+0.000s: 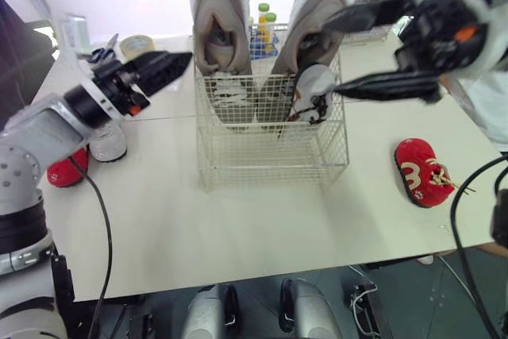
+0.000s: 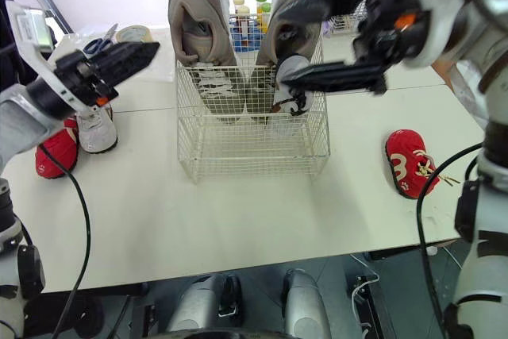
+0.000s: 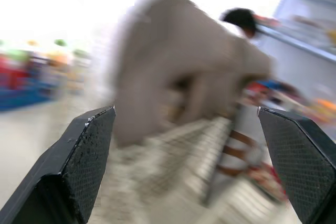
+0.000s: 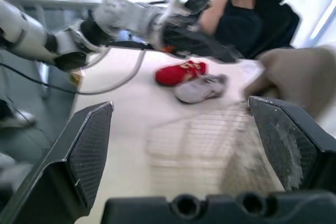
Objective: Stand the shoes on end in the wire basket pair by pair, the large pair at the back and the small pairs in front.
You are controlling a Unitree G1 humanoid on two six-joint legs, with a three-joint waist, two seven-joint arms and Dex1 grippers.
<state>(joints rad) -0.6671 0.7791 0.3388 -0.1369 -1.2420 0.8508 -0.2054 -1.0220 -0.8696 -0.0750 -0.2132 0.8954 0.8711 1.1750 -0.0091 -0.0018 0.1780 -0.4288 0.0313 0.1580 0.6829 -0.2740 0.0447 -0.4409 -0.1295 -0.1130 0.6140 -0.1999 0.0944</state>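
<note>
Where the table (image 1: 262, 228) carries the basket (image 1: 270, 152), two large shoes (image 1: 221, 29) are stood on end at its back, with a small shoe (image 1: 312, 91) before them. A red shoe (image 1: 421, 171) is laid right of the basket, a second red shoe (image 1: 67, 171) and a white shoe (image 1: 107, 142) left of it, bottles (image 1: 266, 21) behind. Both claws are spread wide and empty: left gripper (image 1: 181, 67) left of the basket, right gripper (image 1: 330, 57) at its right rim.
</note>
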